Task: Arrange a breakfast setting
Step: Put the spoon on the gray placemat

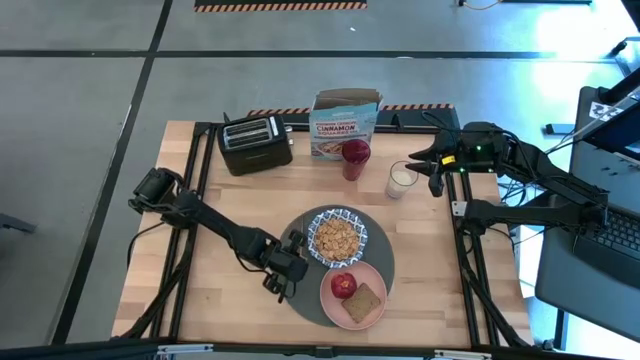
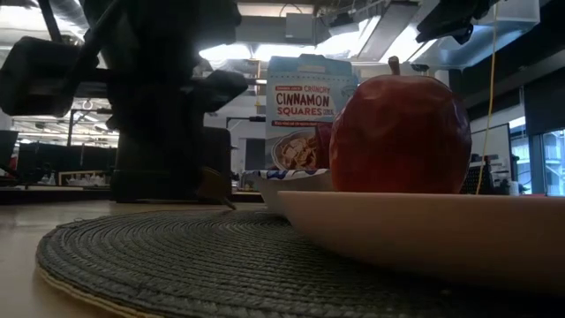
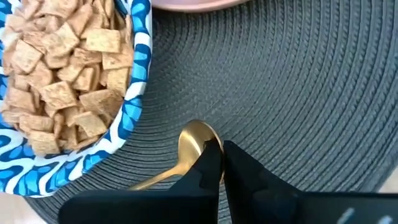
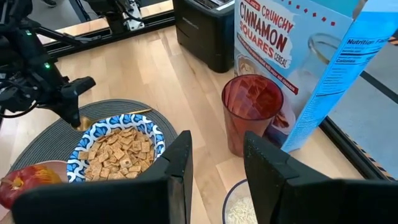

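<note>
The round dark-grey mat holds the blue-and-white bowl of cereal and the salmon-pink plate, which carries an apple and toast. My left gripper is at the mat's left side beside the bowl, shut on the small gold spoon. The red tumbler and the milk glass stand on the table behind the mat. My right gripper is open and empty, just right of the milk glass. My left gripper pinches the spoon at the edge of its bowl end, between the two fingertips. The fingers come slanting down from the table's left. The spoon lies on the mat, its handle running back under the gripper beside the bowl.
A black toaster and a cereal box stand along the table's far edge. A laptop sits off the table's right side. Bare wood shows left of the mat and near the front left corner.
</note>
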